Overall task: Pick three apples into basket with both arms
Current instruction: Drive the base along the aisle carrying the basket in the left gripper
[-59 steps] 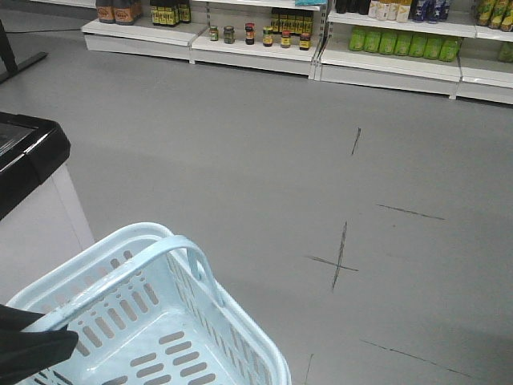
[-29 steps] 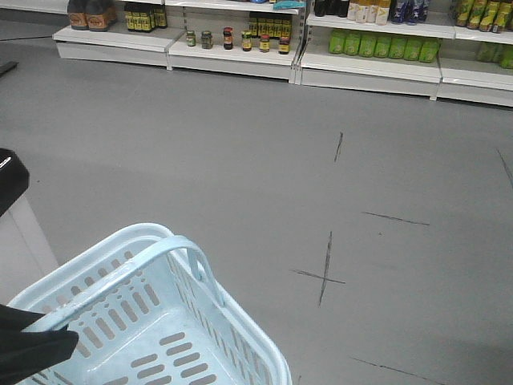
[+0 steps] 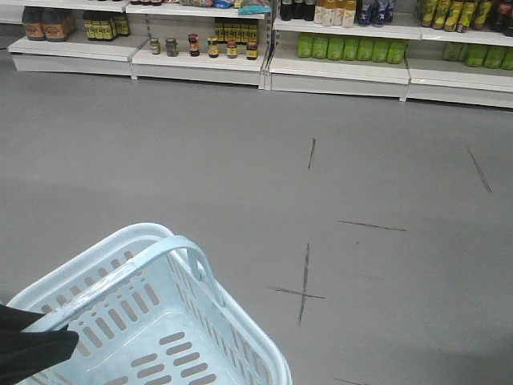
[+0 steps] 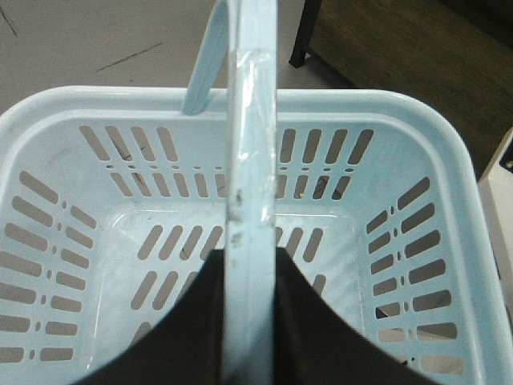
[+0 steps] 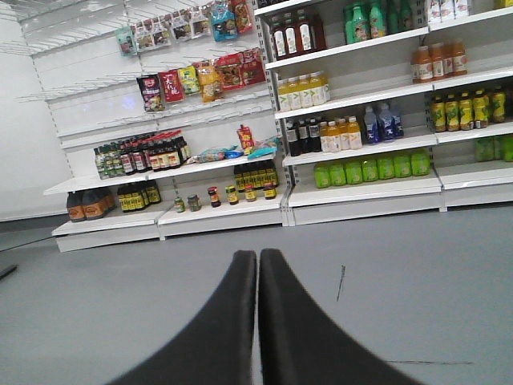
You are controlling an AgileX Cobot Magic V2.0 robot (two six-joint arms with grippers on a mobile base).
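The pale blue basket [image 3: 210,335] hangs at the lower left of the front view, and its inside holds nothing. In the left wrist view I look straight down into the basket [image 4: 377,104]. My left gripper [image 4: 250,261] is shut on the basket's loop handle [image 4: 250,160], with a black finger [image 4: 196,329] on each side of the bar. A bit of that arm [image 3: 32,349] shows at the front view's bottom left corner. My right gripper [image 5: 257,255] is shut with nothing in it and points over the floor toward the shelves. No apples are in view.
White store shelves [image 3: 337,68] with bottles and jars line the far wall. The grey floor carries dark cross marks [image 3: 303,293]. Beyond the basket's far edge are a black furniture leg [image 4: 309,32] and a dark brown surface [image 4: 417,56]; a white object [image 4: 501,184] sits at the right.
The front view has swung: shelves and floor marks slid left, and the black-topped white counter at the left has left the frame. The basket keeps its place in the view.
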